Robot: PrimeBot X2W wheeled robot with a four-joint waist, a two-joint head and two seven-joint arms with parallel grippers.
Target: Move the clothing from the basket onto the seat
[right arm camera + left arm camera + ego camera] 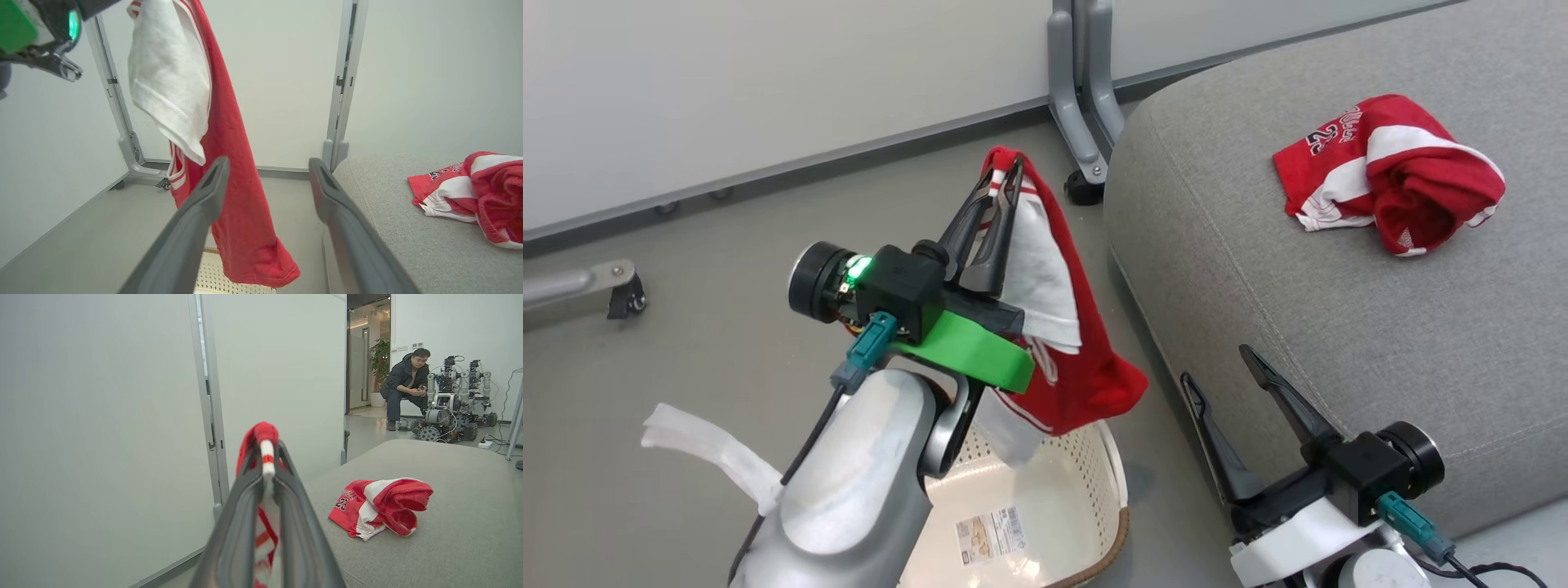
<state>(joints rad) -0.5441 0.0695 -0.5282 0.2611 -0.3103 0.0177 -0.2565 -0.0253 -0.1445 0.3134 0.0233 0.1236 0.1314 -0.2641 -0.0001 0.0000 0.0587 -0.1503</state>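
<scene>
Red fabric in hand: the hanging garment (1086,380), red with white stripes and a white panel, dangles from the left gripper (1003,173). Its fingers are pressed together on a bunched top edge, and a red fold pokes out above the tips in the left wrist view.
Place: it hangs above the basket (1112,482), its lowest hem just over the basket's inside. It is beside the near edge of the seat (1258,278) and not yet over the cushion.
Cloth against fingers: a striped band runs down between the two fingers. The rest of the cloth falls on the side facing the seat.
Handling: it looks light, limp and unbreakable. It will likely swing and drape when carried, and collapse into a heap when let go.
Hold: the thick, gathered trim is the safer place to pinch, since a single thin layer could slide out.
Right gripper (1217,366): its fingers are spread and hold nothing, low by the seat's front edge. In its wrist view the hanging garment lies beyond the fingers, not touching them.
Lettered garment (1392,175): it lies crumpled on the seat, well apart from both grippers.
Basket interior: the part that shows carries a label sticker (990,531); the left forearm hides the rest.
</scene>
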